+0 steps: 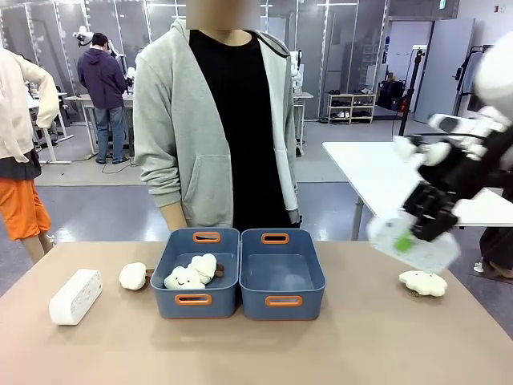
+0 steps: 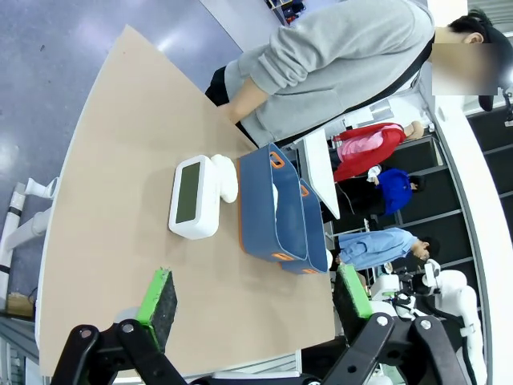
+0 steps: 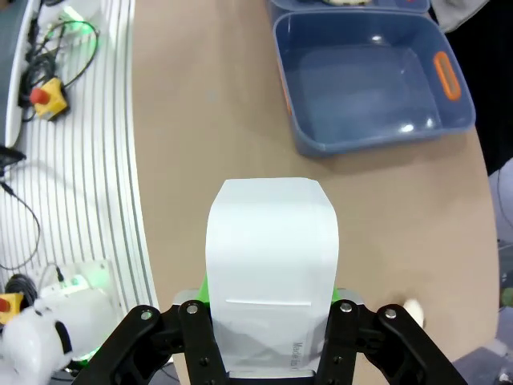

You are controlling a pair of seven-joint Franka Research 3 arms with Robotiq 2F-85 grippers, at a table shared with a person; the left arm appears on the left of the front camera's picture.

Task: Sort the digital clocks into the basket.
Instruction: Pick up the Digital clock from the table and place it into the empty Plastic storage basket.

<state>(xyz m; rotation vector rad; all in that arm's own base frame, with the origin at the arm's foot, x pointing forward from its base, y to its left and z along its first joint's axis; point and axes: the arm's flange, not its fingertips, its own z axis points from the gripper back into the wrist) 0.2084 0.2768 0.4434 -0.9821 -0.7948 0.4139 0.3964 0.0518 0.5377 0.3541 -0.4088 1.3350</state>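
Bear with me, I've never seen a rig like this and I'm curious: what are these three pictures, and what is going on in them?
All three come from one two-armed robot at a table. The front view looks across the table at a person standing opposite. The other two cameras sit on the robot's wrists and look along each gripper's fingers, so the scene appears tilted there.

The right gripper is shut on a white digital clock, held in the air above the table's right side. The left gripper hangs open with nothing in it. A second clock lies at the table's left.

Two blue tubs stand in the middle. The right tub is empty, and the left tub holds white plush toys. A loose plush toy lies beside the left tub, and another plush toy lies at the table's right.
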